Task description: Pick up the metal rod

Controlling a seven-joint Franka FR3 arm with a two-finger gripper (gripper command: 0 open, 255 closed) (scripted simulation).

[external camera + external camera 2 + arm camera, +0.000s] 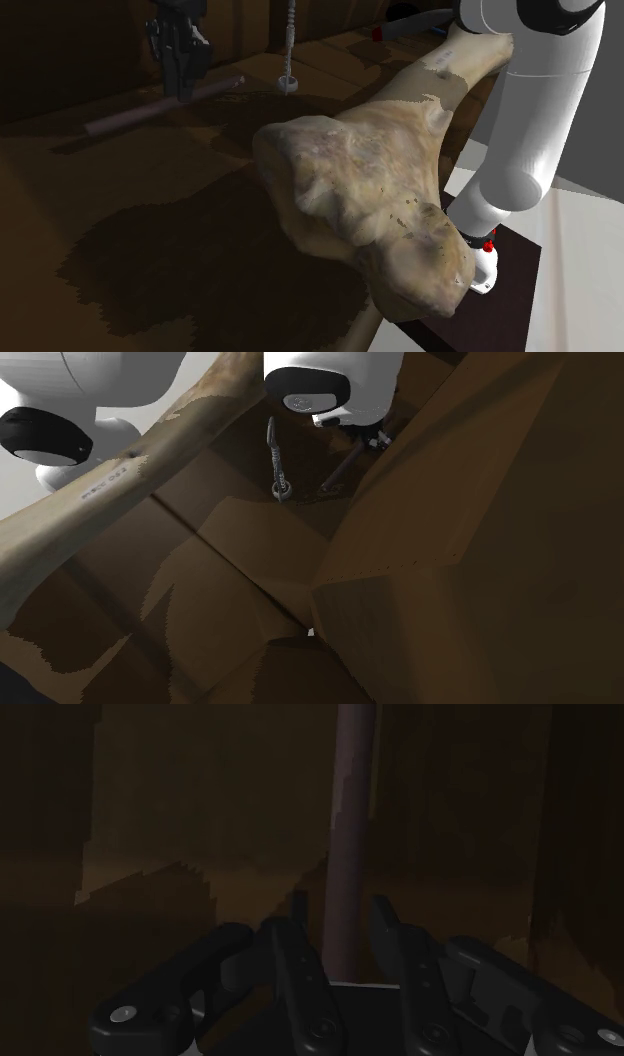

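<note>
One slim reddish-brown metal rod (130,116) (340,470) (350,834), flat on one brown wooden counter (60,200). One black two-finger tool (186,92) (342,909), on one white arm (535,110), directly above that rod. Straddles it with fingers (290,954) apart, released, a thin gap visible beside one finger; rod running straight between them. One big tan bone (350,190), well apart from the rod. One grey threaded eye screw (288,60) (277,467), upright, near the rod's end.

White rounded arm (530,120) links, black joint caps (45,437); all-black gripper (340,914), small grey screws (122,1014) on knuckles.
</note>
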